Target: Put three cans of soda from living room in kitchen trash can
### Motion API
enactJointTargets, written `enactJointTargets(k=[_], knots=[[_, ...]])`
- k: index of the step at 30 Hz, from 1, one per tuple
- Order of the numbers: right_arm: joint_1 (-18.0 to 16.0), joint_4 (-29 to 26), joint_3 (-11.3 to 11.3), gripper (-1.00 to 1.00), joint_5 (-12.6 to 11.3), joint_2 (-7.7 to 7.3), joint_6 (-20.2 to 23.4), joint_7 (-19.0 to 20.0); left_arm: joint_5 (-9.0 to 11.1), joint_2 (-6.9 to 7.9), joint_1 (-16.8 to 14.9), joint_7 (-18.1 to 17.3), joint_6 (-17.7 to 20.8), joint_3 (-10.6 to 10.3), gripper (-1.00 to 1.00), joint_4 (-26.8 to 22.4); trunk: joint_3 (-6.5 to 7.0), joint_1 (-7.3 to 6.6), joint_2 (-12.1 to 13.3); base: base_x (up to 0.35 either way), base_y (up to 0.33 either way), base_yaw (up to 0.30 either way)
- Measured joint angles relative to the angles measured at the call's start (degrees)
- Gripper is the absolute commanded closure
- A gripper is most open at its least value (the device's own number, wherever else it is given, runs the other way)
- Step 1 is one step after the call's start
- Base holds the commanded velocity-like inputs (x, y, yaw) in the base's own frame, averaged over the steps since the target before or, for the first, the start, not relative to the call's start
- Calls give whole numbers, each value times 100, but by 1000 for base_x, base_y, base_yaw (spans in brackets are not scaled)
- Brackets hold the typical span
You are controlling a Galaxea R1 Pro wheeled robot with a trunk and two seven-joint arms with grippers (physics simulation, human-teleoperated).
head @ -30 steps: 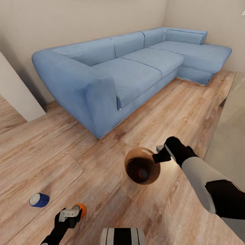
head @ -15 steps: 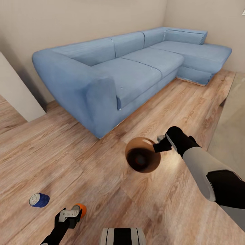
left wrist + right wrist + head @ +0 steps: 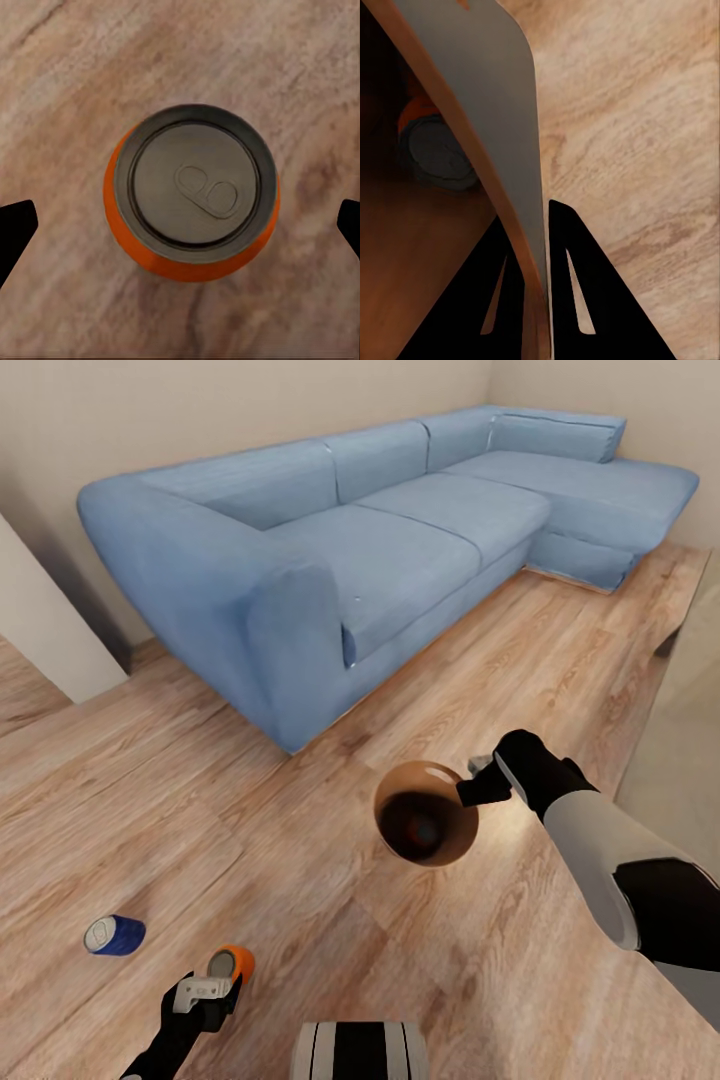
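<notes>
So the right pincer point(image 3: 478, 788) is clamped on the rim of the trash can point(image 3: 425, 826), one finger inside and one outside, holding it up over the wood floor point(image 3: 300, 840) in front of the blue sofa point(image 3: 330, 550). There's a can point(image 3: 435, 150) lying in the bottom of it. Near left, the left pincer point(image 3: 212, 992) hangs wide open right over the upright orange can point(image 3: 231, 965), not touching. The blue can point(image 3: 114, 935) stands upright further left.
</notes>
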Motion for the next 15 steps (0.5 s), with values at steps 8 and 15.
enactJointTargets(k=[8,15], knots=[[-1,-7,1,100,20,-33,-5,-3,-4,4,0,-6,10,-5,-100,0,-21,0,0,141,0,0],[0,-7,2,100,16,-31,-4,-2,-2,-3,0,-9,6,-5,-100,0,-22,0,0,89,0,0]])
